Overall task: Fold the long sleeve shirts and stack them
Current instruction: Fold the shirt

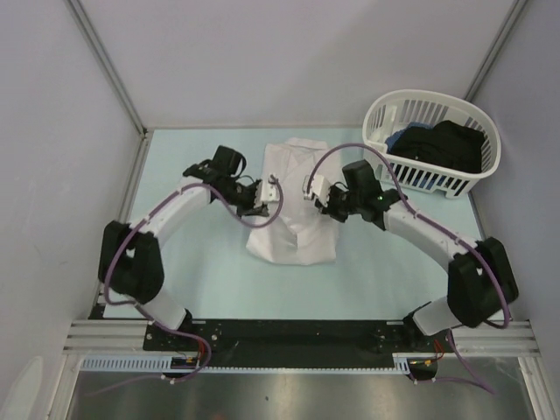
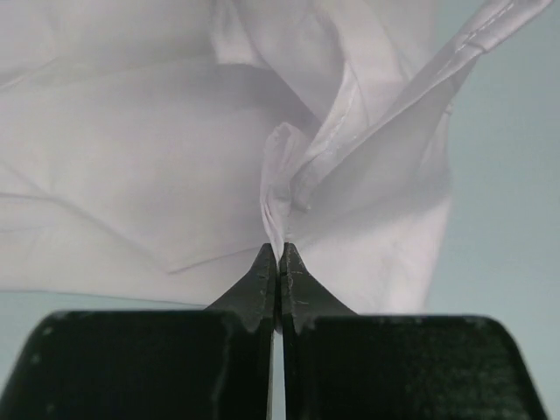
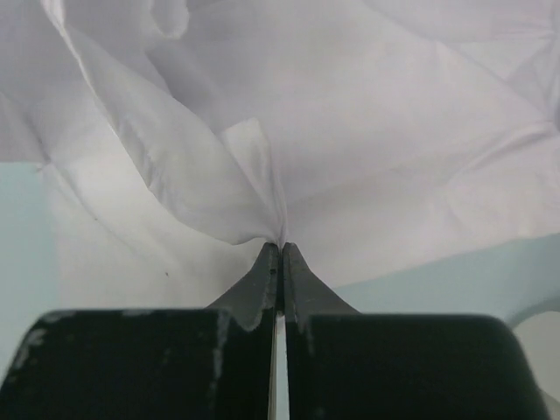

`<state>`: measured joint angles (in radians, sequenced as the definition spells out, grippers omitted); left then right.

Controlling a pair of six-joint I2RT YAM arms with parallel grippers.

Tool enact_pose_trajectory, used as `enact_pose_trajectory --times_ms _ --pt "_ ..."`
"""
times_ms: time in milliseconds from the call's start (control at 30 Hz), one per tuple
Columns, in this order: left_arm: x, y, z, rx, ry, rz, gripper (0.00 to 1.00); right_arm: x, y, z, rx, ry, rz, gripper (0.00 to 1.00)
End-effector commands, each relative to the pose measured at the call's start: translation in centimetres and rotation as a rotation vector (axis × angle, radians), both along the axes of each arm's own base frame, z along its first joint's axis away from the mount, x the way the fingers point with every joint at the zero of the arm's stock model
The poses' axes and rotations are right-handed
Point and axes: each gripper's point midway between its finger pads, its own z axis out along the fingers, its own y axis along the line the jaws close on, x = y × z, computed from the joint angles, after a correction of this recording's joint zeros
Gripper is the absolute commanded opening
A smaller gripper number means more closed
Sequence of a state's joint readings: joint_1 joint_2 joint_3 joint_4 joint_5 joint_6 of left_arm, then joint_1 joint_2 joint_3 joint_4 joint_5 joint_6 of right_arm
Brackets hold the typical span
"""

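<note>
Grey walls stand round your pale green table (image 1: 201, 280). Your white shirt (image 1: 293, 236) lies bunched in the middle of it, between the two grippers, with a creased flap running towards the far side. Your left gripper (image 1: 269, 192) is clamped tight on a raised fold at the shirt's left side. Your right gripper (image 1: 312, 189) is pinched on a fold at its right side. The cloth gathers to a point at each pair of tips. At the far right, a white basket (image 1: 479, 122) holds dark clothes (image 1: 442, 149), well apart from the shirt.
</note>
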<state>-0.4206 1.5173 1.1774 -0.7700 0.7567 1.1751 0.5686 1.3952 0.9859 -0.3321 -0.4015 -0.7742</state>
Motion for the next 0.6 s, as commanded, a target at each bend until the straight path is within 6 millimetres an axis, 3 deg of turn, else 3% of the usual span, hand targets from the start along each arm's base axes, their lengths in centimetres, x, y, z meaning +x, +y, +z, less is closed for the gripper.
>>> enact_pose_trajectory --times_ms 0,33,100,133,167,333,567 --pt "7.2 -1.1 0.3 -0.052 0.057 0.116 0.00 5.7 -0.1 0.2 0.032 -0.037 0.017 0.00" --pt "8.2 -1.1 -0.3 -0.046 0.081 0.139 0.00 6.5 -0.2 -1.4 0.010 -0.014 0.020 0.00" --pt "10.7 -1.3 -1.8 -0.018 0.099 0.175 0.00 8.8 -0.8 -1.6 0.012 -0.028 -0.008 0.00" --pt "11.9 -1.6 -1.5 -0.021 0.082 0.182 0.00 9.5 -0.9 -2.9 0.002 -0.006 -0.022 0.00" --pt "12.5 -1.7 -2.9 -0.008 0.107 0.189 0.00 10.1 -1.3 -3.2 -0.001 0.000 -0.035 0.00" --pt "14.2 -1.3 -4.7 0.027 0.121 0.246 0.00 11.7 -2.2 -5.2 -0.017 -0.002 -0.084 0.00" --pt "17.2 -0.4 -4.8 0.012 0.098 0.362 0.00 15.0 -2.2 -4.9 0.021 -0.038 -0.208 0.00"
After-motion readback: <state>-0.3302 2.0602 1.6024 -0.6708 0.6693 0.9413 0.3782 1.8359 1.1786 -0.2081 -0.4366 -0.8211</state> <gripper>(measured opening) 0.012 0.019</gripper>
